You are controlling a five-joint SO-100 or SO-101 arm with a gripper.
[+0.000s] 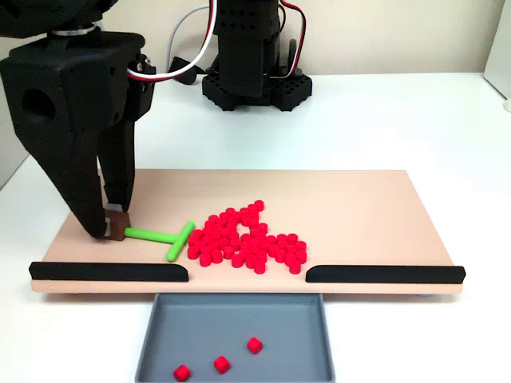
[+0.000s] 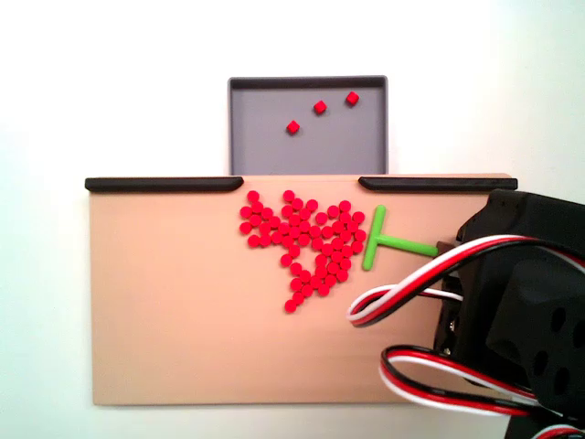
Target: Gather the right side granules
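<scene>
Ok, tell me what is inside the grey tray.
Three red granules lie loose on the floor of the grey tray, apart from each other. In both fixed views its floor is otherwise bare; nothing covers any part of it.

A tan board (image 1: 359, 207) with two black rails (image 1: 109, 271) fronts a grey tray (image 1: 239, 319).

White table (image 1: 399, 120) bears tan board (image 1: 359, 207), grey tray (image 1: 239, 315).
</scene>
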